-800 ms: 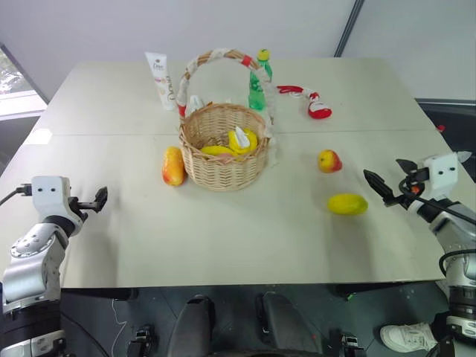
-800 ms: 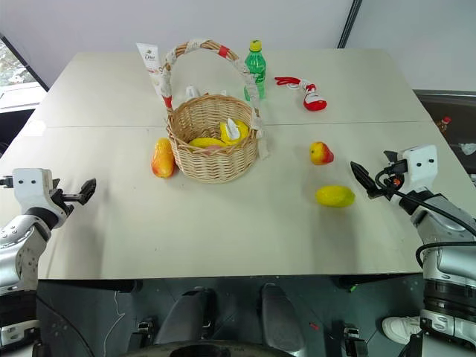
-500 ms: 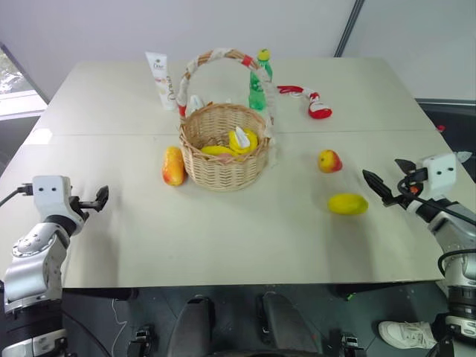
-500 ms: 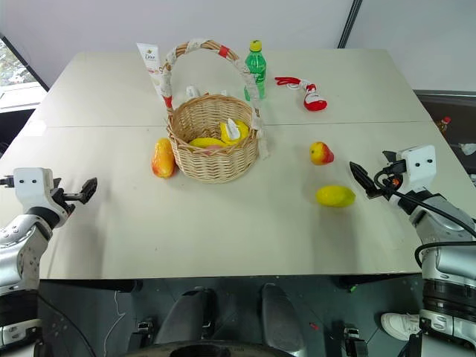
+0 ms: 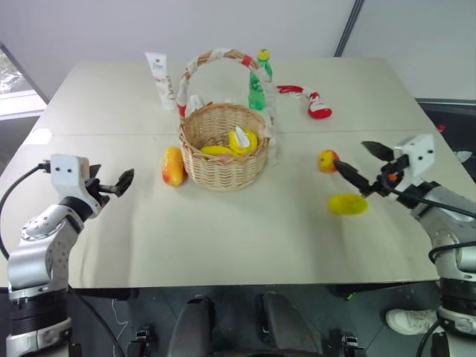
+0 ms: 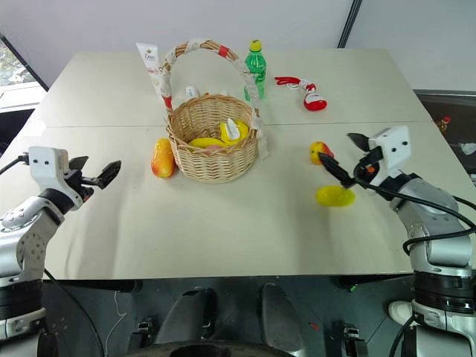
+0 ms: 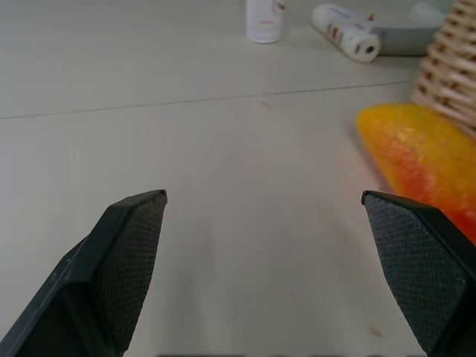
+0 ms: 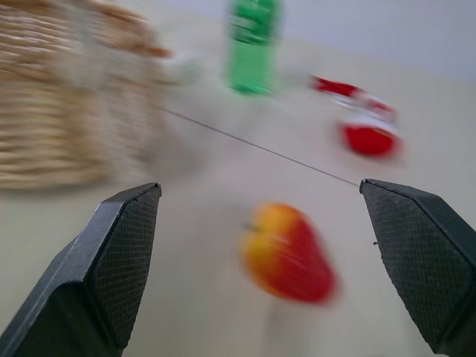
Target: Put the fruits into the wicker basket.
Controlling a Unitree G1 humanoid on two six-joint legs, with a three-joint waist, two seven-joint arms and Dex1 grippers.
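Observation:
The wicker basket [image 5: 220,169] stands mid-table with yellow bananas [image 5: 242,142] inside. An orange-red mango [image 5: 172,165] lies against its left side. To the right lie a red-and-yellow apple [image 5: 327,161] and, nearer me, a yellow lemon [image 5: 347,204]. My left gripper [image 5: 119,182] is open and empty, left of the mango [image 7: 416,156] and pointing toward it. My right gripper [image 5: 351,154] is open above the table just right of the apple [image 8: 286,253], which sits ahead between its fingers without touching them. The lemon lies below and beside this arm.
Behind the basket stand a white tube [image 5: 160,79] and a green bottle with a yellow cap [image 5: 258,88]. A red-and-white curved item [image 5: 312,103] lies at the back right. The table's front edge runs close below both arms.
Both arms have swung inward. The left gripper moved right toward the mango. The right gripper moved left and farther back, from beside the lemon to beside the apple. The fruits stayed put.

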